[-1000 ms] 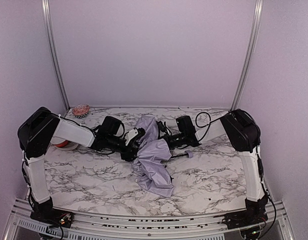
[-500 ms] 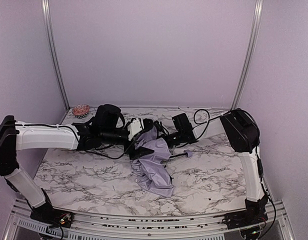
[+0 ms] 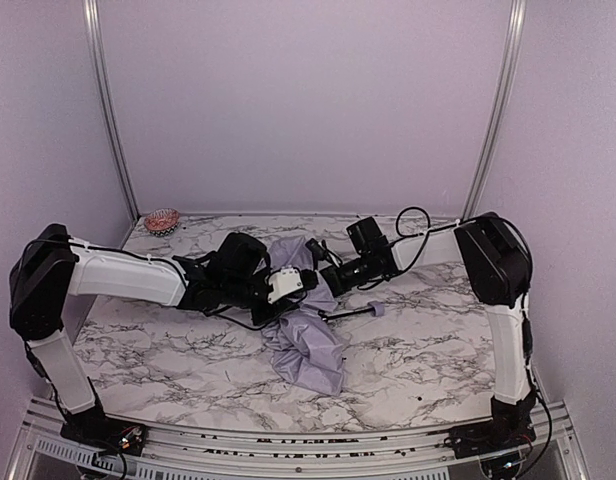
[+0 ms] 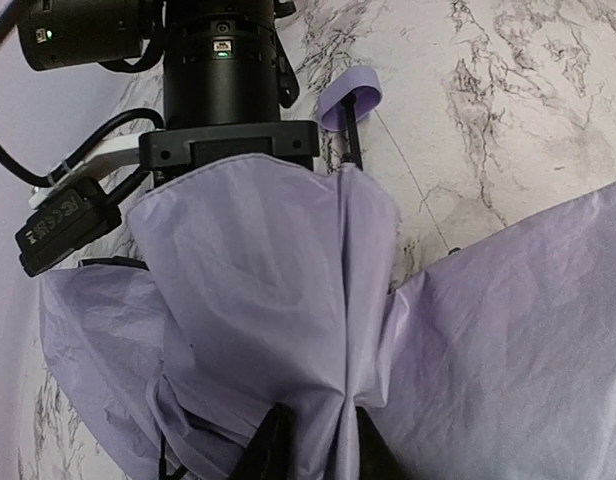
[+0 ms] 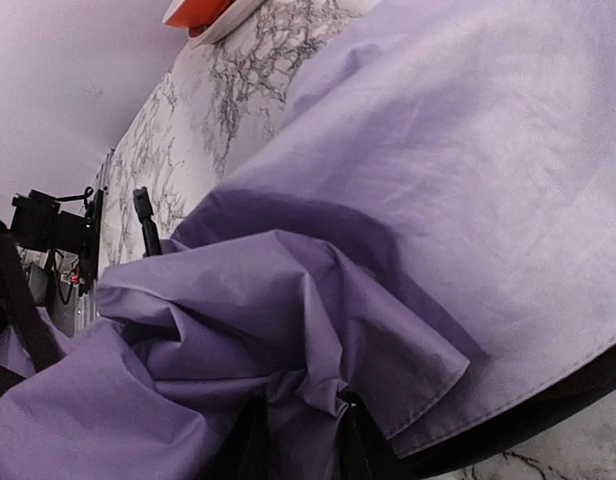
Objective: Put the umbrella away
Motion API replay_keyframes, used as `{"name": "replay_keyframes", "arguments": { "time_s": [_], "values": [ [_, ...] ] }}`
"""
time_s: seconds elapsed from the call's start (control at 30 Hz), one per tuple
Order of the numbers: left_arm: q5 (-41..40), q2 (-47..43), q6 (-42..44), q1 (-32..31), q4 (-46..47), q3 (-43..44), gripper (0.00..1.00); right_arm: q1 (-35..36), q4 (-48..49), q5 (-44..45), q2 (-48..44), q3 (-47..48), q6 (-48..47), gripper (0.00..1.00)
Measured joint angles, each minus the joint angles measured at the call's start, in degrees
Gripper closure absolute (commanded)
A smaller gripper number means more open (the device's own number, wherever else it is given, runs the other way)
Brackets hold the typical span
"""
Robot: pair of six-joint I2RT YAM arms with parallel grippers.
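The umbrella (image 3: 310,345) lies collapsed mid-table, its lavender fabric crumpled, its thin black shaft (image 3: 348,314) ending in a small lavender handle (image 3: 378,309) to the right. My left gripper (image 3: 296,284) reaches in from the left; in the left wrist view a fold of the umbrella's fabric (image 4: 288,300) is pinched between the fingers of my left gripper (image 4: 316,448). My right gripper (image 3: 325,276) meets it from the right; bunched fabric (image 5: 318,300) fills the gap of my right gripper (image 5: 300,440). The handle (image 4: 350,92) shows beside the right arm's black wrist.
A small red patterned bowl (image 3: 162,220) sits at the back left corner. An orange and white dish (image 5: 203,10) shows at the far end of the right wrist view. Lavender walls and metal posts (image 3: 106,110) close in the marble table (image 3: 438,370).
My left arm swung out and back, opened wide, then rose and closed on a fold of fabric. The right gripper shifted slightly back, and the canopy hangs slack between the two.
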Motion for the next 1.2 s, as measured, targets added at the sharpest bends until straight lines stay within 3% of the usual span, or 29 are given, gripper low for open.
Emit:
{"name": "replay_keyframes", "arguments": {
  "time_s": [0.17,0.37,0.47,0.7,0.97,1.03,1.13,1.17,1.2],
  "values": [
    [8.33,0.13,-3.28,2.95,2.27,-0.66,0.83,-4.22,-2.99,-1.01,-10.36,-5.27,-2.29,0.63],
    [18.51,3.85,-8.00,9.81,5.42,-0.55,0.83,-8.24,-1.70,7.17,-29.46,-13.99,-7.34,0.58],
    [20.92,5.75,-9.22,10.36,6.51,-0.50,0.83,-4.28,-0.24,7.26,-37.00,-21.44,-12.37,0.50],
    [24.35,7.72,-10.78,10.34,7.93,-0.28,0.82,14.27,4.00,10.23,-44.74,-38.62,-30.12,0.40],
    [25.79,7.87,-11.76,10.36,8.13,-0.28,0.82,17.31,14.23,19.26,-43.76,-44.26,-45.20,0.36],
    [25.99,7.87,-11.76,10.36,8.13,-0.28,0.82,18.16,15.72,21.40,-41.94,-43.98,-47.58,0.43],
    [26.16,7.87,-11.76,10.36,8.13,-0.28,0.79,18.75,15.93,23.54,-38.93,-43.39,-50.47,0.74],
    [26.16,7.87,-11.76,10.36,8.13,-0.28,0.72,18.82,15.72,24.09,-38.40,-43.19,-51.01,0.85],
    [26.23,7.87,-11.87,10.36,8.13,-0.28,0.55,18.88,15.30,24.63,-37.83,-42.88,-51.43,0.93]
  ]
}}
